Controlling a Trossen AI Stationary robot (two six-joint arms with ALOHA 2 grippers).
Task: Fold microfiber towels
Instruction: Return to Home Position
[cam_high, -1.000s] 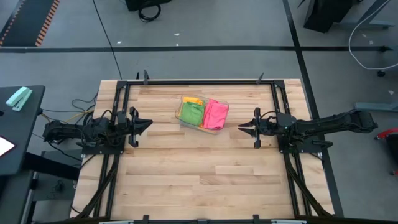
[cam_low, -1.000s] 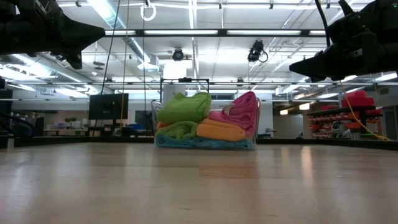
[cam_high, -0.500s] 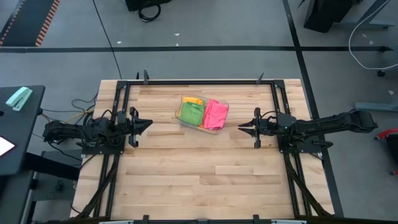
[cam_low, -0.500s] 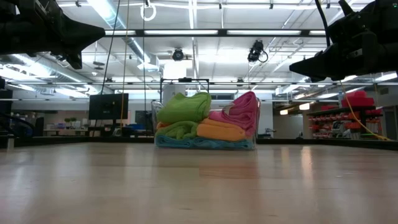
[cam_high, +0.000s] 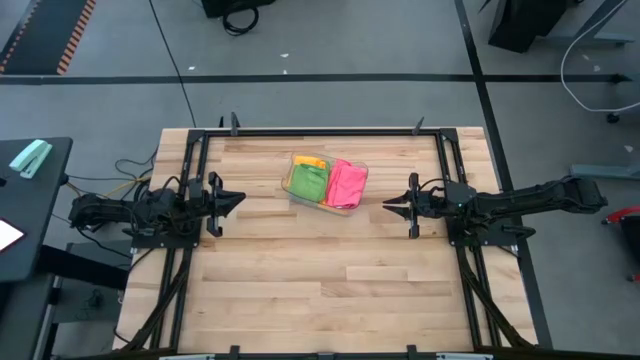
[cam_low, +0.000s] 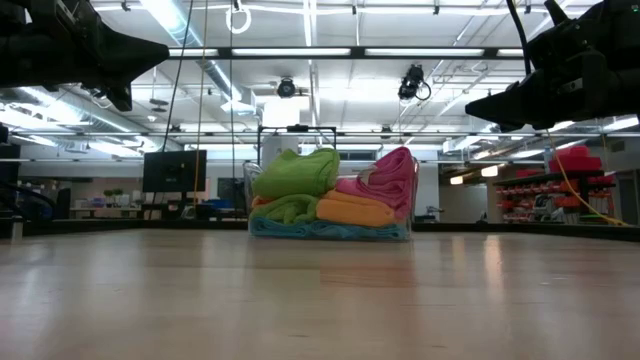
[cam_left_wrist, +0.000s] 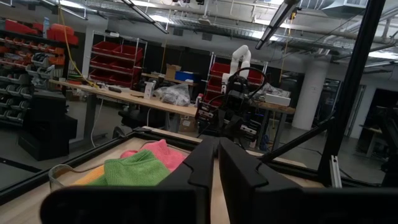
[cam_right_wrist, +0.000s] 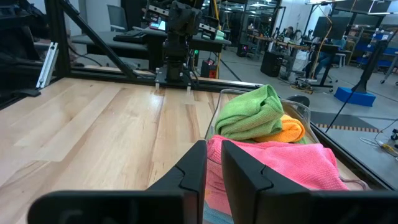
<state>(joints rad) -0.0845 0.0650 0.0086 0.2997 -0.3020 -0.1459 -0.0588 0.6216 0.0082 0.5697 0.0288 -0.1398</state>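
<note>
blue towel only from low and right wrist views

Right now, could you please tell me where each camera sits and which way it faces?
High view: overhead, straight down on the table; both arms show.
Low view: tabletop height, facing the tray of towels; arms overhead.
Left wrist view: past the left gripper toward the towels.
Right wrist view: past the right gripper, same towels.
All share the towels.

The wooden table lies bare across its near half and at both sides; the one obstacle is the clear tray heaped with microfiber towels, midway between the left gripper and right gripper
</note>
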